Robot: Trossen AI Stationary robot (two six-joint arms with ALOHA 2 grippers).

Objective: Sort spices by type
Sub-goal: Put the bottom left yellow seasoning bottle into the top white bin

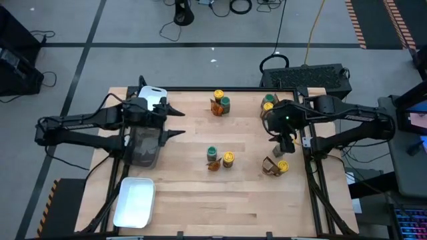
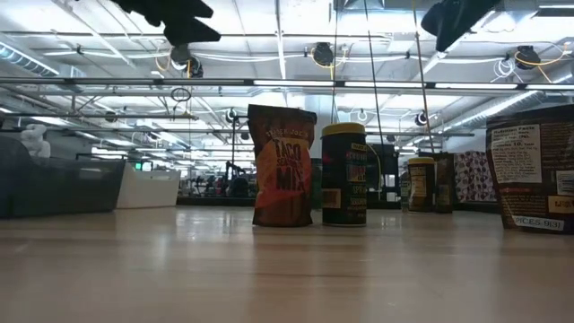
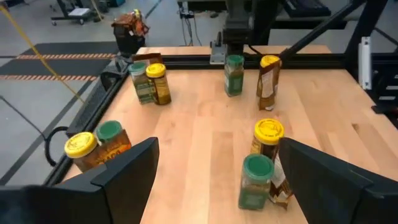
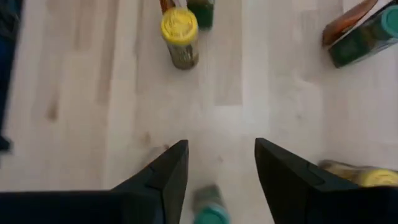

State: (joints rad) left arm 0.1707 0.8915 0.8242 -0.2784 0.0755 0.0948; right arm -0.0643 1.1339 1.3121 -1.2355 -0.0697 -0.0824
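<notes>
1 green-lidded jar [image 4: 210, 211] blurred below right claw [image 4: 217, 163].

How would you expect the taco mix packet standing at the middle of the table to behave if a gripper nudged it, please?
The taco mix packet stands tall on a narrow base, so it would probably tip rather than slide. Its creased pouch looks soft and likely to buckle under a pinch. The yellow-lidded jar close beside it might get knocked too.

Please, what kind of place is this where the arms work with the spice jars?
Probably a robotics lab or workshop in a large industrial hall. The wooden table sits in a black metal frame on grey floor, cables trail across that floor, and the low view shows a high ceiling with long strip lights.
</notes>
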